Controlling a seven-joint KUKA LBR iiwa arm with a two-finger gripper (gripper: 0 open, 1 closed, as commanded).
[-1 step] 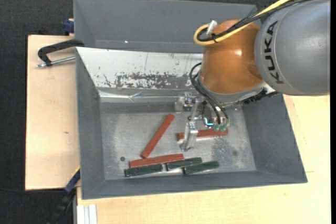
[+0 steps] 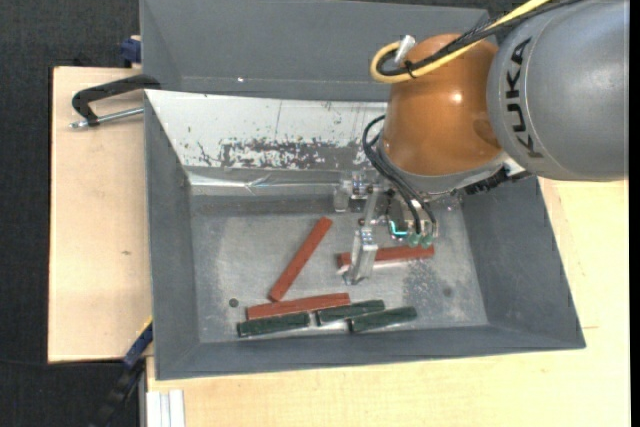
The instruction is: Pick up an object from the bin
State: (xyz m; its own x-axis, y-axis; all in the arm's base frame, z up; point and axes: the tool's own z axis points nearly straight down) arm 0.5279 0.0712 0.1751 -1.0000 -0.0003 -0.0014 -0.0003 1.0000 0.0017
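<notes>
I have the arm (image 2: 580, 95) coming in from the right of the frame, and its orange wrist cover (image 2: 440, 105) hangs over the upper right part of the grey bin (image 2: 168, 245). A yellow cable (image 2: 400, 60) loops across the top of that cover.

The gripper (image 2: 366, 251) is down at the bin floor, just right of the middle of the frame. Its metal tip is at the left end of a short red bar (image 2: 405, 254). That bar lies almost level, right of centre on the floor, with its right end poking out below the wrist hardware. From this angle I cannot tell whether the gripper is open or closed, nor whether it grips the bar or only touches it.

A longer slanted red bar (image 2: 300, 260) sits just to the left, running from upper right to lower left, apart from the gripper. Below it a third red bar (image 2: 298, 304) lies nearly level. Along the bin's lower edge is a row of three dark green bars (image 2: 272, 323), end to end. The rightmost one is below the gripper and clear of it.
</notes>
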